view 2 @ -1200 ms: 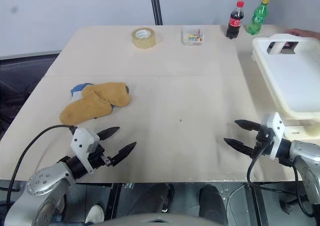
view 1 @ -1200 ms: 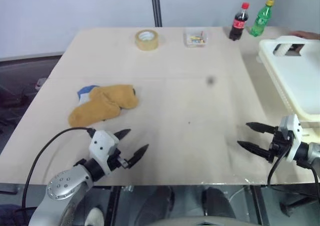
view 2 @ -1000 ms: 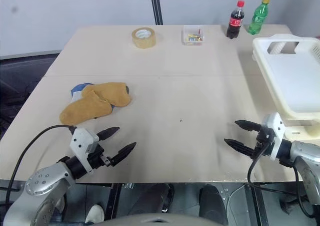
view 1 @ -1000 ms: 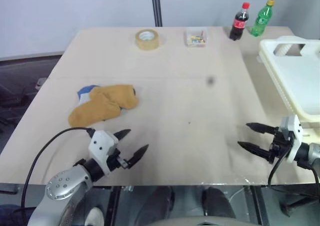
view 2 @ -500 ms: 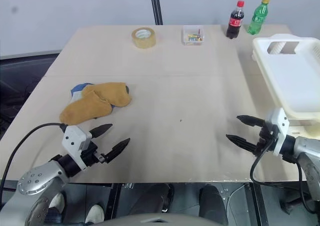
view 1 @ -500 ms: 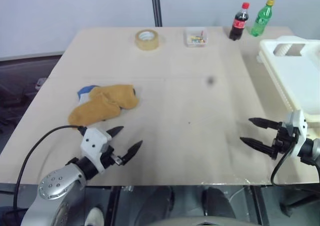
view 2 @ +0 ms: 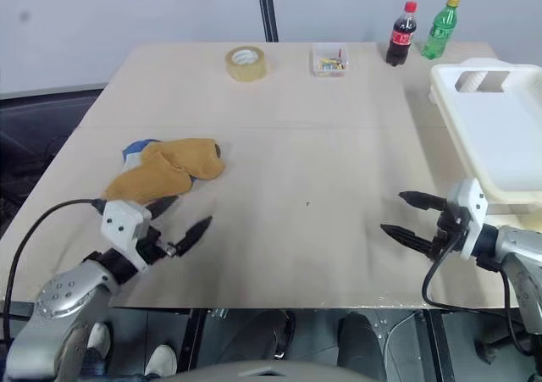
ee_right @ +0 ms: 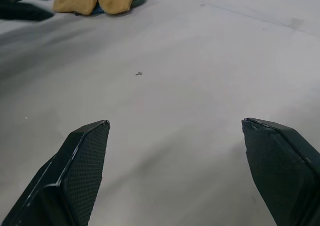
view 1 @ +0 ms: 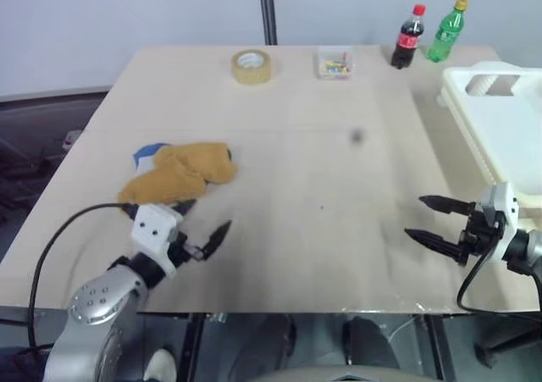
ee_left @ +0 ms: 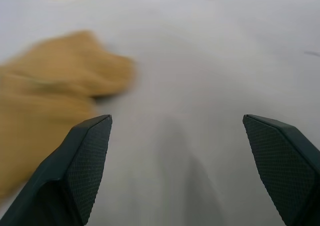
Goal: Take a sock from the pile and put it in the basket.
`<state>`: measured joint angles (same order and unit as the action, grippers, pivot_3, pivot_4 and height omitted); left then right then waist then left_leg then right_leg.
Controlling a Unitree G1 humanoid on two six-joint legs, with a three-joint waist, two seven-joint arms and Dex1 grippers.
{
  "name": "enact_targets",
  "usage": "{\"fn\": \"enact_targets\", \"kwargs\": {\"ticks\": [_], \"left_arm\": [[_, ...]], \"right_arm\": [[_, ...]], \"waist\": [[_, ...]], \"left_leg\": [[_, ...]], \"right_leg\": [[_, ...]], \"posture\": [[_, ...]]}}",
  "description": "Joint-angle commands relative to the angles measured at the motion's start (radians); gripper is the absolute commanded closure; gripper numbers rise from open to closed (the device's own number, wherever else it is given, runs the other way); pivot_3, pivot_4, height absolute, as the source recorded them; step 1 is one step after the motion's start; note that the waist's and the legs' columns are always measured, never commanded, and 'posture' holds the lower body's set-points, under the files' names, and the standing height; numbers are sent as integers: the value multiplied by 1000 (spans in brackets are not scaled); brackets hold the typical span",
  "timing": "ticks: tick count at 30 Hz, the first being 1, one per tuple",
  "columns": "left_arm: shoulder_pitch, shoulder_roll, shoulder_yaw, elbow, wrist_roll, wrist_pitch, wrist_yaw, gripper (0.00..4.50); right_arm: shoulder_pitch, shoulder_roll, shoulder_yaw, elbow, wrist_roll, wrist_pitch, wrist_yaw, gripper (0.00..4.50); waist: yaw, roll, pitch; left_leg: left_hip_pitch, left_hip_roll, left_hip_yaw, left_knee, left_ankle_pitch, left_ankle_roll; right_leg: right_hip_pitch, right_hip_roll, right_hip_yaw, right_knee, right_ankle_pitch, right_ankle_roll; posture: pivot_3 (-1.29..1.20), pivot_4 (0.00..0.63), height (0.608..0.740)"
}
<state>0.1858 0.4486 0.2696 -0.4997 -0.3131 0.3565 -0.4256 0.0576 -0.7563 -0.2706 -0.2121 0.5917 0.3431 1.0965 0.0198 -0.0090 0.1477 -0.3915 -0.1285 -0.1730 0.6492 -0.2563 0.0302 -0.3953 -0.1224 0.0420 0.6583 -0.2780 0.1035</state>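
A white basket (view 1: 500, 136) waits at the table's (view 1: 322, 145) right edge, ready for socks. The pile (view 1: 176, 174) lies at the left, the left gripper (view 1: 196, 227) just beside it, spread wide and empty. The right gripper (view 1: 434, 221) hovers, also wide open and empty.

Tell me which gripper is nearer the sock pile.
Left. The left gripper, open, sits just in front of the pile; the right gripper, also open, is far across the table by the basket.

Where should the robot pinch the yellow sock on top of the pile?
Probably the top yellow sock at its near end, which pokes out of the pile toward the open left gripper. Come from the near side, low and level: the sock lies flat.
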Motion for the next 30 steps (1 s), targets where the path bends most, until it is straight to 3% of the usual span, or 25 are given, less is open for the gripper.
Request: {"fn": "enact_targets", "kwargs": {"ticks": [1,8,13,28,29,30], "left_arm": [[-64,-50,-41,33,114,-14,142,0],[-167,-126,-142,191,328,-66,324,0],[-187,-170,-120,212,358,-51,392,0],[-258,-174,-90,333,368,-41,424,0],[-264,-174,-90,335,368,-39,425,411],[-266,-176,-91,334,366,-39,424,514]], "right_arm": [[-11,6,-6,-25,6,-12,-7,93],[-2,20,-4,-57,9,-14,-25,93],[-3,49,-10,-93,22,-71,1,93],[-16,87,37,-139,27,-189,62,93],[-19,85,38,-136,23,-188,61,0],[-20,83,39,-133,19,-189,60,0]], "waist": [[0,0,0],[-2,-1,0],[-3,-1,0],[-4,-1,0],[-4,-1,0],[-4,-1,0]], "left_leg": [[0,0,0,0,0,0],[0,0,0,0,0,0],[0,0,0,1,0,0],[0,0,0,2,0,0],[0,0,0,2,0,0],[0,0,0,2,0,0]], "right_leg": [[0,0,0,0,0,0],[0,0,1,1,0,0],[-1,0,1,1,0,0],[-1,0,1,2,0,0],[-1,0,1,3,0,0],[-1,0,1,3,0,0]], "posture": [[0,150,740],[0,150,740],[0,150,740],[0,150,740],[0,150,740],[0,150,740]]}}
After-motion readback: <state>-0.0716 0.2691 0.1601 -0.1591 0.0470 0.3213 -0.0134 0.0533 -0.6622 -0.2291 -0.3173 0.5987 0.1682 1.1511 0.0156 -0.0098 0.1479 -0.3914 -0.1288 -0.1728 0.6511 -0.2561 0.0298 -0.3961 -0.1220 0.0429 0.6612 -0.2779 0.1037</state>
